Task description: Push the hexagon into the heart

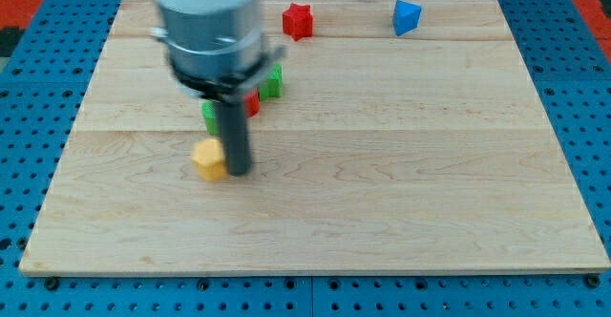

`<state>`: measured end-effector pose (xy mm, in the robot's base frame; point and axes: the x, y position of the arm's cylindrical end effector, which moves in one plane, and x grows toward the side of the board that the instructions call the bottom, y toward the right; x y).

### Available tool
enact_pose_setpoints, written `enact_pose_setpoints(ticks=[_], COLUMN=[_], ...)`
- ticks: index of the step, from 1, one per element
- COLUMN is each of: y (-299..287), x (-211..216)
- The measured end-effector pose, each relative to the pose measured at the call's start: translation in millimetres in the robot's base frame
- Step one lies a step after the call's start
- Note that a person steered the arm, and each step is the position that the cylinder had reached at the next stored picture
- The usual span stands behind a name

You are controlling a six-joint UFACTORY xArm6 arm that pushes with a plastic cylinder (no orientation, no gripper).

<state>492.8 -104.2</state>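
Observation:
A yellow hexagon block (208, 159) lies on the wooden board (401, 183), left of centre. My tip (238, 173) stands right beside the hexagon's right side, touching or almost touching it. A small red block (253, 103) shows just behind the rod, mostly hidden by the arm; I cannot make out its shape. No block clearly shows a heart shape.
A green block (273, 81) sits right of the arm body, and another green block (209, 117) peeks out left of the rod. A red star-like block (298, 20) and a blue block (407, 17) lie near the view's top edge.

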Motion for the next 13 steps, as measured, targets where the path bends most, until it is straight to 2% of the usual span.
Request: enact_pose_setpoints(ticks=[2, 3, 5, 7, 8, 9, 10, 11, 12, 13], y=[-77.4, -92.1, -104.1, -179.3, -154.3, -67.2, -58.5, -132.4, -178.0, -111.6], x=[-14.3, 20.9, -64.8, -65.5, -78.2, -77.5, -77.9, -101.9, -119.9, -126.1])
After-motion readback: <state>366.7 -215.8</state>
